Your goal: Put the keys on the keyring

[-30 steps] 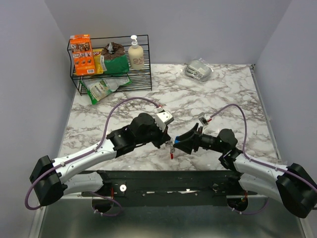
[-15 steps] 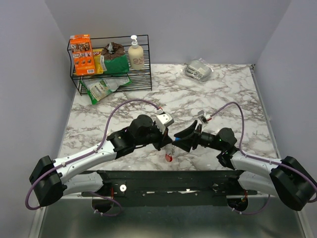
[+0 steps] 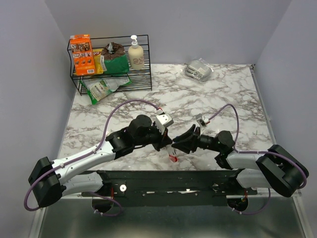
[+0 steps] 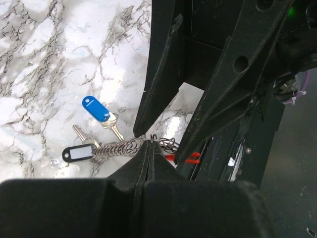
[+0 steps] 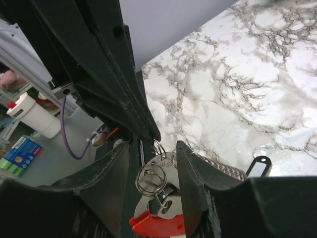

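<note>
left gripper (image 4: 148, 145) clenched on silver chain keyring with red clip (image 5: 154, 179), over near edge of white marble table (image 3: 223, 94). right gripper (image 5: 153, 166) fingers apart, straddling its rings. blue-headed silver key (image 4: 96, 109) just left. risk: off-centre closing twists the rings, chain slips free.

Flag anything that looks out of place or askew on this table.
The green-and-white pouch leans out of the wire rack, off its lower shelf onto the marble table, tilted and partly outside. Nothing looks spilled or damaged. The blue-headed key lies on the marble beside the keyring chain, not visibly threaded on.
</note>
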Motion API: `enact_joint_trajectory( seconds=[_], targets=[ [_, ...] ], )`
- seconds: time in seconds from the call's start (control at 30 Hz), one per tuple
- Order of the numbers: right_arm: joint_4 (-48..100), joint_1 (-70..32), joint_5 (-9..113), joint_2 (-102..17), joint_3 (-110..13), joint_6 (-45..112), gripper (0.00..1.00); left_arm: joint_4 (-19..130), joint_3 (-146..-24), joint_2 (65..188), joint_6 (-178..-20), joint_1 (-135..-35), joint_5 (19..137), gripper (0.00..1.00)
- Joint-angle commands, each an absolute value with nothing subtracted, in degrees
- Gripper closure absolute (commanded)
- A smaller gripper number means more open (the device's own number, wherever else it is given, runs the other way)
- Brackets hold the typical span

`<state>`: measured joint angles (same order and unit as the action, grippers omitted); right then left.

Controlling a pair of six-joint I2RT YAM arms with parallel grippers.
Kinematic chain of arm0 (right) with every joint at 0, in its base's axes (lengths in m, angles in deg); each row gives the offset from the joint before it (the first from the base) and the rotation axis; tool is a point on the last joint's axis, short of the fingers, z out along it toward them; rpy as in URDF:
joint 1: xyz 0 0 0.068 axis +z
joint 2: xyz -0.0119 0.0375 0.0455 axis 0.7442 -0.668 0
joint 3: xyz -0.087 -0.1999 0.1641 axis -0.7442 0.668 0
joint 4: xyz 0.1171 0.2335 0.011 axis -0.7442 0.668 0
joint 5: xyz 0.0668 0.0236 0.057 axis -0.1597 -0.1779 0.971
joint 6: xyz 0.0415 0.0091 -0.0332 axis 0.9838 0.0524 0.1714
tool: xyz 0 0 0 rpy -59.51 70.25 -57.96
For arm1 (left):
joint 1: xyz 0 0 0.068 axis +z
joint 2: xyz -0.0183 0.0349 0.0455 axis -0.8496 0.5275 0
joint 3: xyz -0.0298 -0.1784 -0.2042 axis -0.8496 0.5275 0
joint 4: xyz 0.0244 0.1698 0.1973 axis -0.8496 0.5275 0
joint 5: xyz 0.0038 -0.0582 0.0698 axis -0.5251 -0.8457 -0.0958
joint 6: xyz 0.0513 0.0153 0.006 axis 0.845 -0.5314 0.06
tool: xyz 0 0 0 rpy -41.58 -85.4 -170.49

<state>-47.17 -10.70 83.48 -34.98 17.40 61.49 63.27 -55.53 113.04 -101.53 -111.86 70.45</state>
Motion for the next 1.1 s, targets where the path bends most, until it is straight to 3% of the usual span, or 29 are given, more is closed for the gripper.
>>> enact_joint_trajectory(
  seconds=[0.0,0.2,0.33,0.4,0.5,0.83,1.07],
  targets=[
    [-54.97,-10.82,85.59,-34.35,18.28,60.68,0.54,62.89,-55.07,111.14,-100.47,-111.69,68.88,1.00],
    [-55.06,-10.82,88.31,-35.31,17.23,60.50,0.61,62.98,-55.33,110.43,-100.38,-111.69,67.56,1.00],
    [-56.64,-10.91,90.16,-36.98,16.44,61.47,0.77,63.16,-55.94,110.61,-100.38,-111.69,66.59,1.00],
    [-57.43,-10.91,90.51,-37.60,16.35,62.08,0.80,63.07,-56.03,110.52,-100.30,-111.69,66.16,1.00],
    [-58.31,-10.91,91.13,-37.69,16.09,62.87,1.00,63.07,-56.03,110.44,-100.39,-111.69,65.19,1.00],
    [-49.89,-10.91,93.06,-30.50,13.98,61.03,1.00,64.56,-56.64,108.33,-99.77,-111.69,64.32,1.00],
    [-19.09,-10.91,94.47,-20.48,6.17,49.88,1.00,70.88,-59.28,110.26,-96.52,-111.69,59.30,0.99]
  ],
)
